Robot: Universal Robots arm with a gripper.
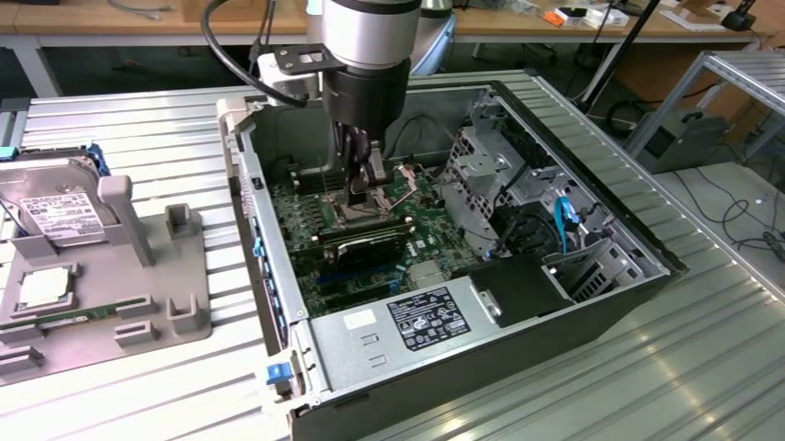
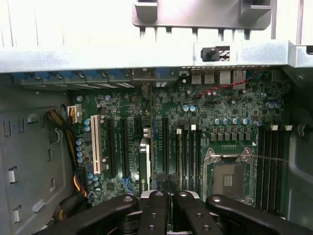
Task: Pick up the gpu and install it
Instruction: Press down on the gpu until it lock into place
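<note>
I have the gripper [image 2: 167, 196] fully shut on nothing over the motherboard [image 1: 368, 230], and I'd keep the gpu square to its slot while pressing straight down

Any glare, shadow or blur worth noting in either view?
Exterior view: bright, uneven light on the ribbed table, while the computer case interior sits in shadow. Wrist view: the case's top edge and the area beyond are washed out; the gripper looks soft up close, the motherboard sharper.

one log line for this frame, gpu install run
phase: install | claw: shut on nothing | position: inside open grey computer case, over green motherboard | seated: cannot tell
</note>
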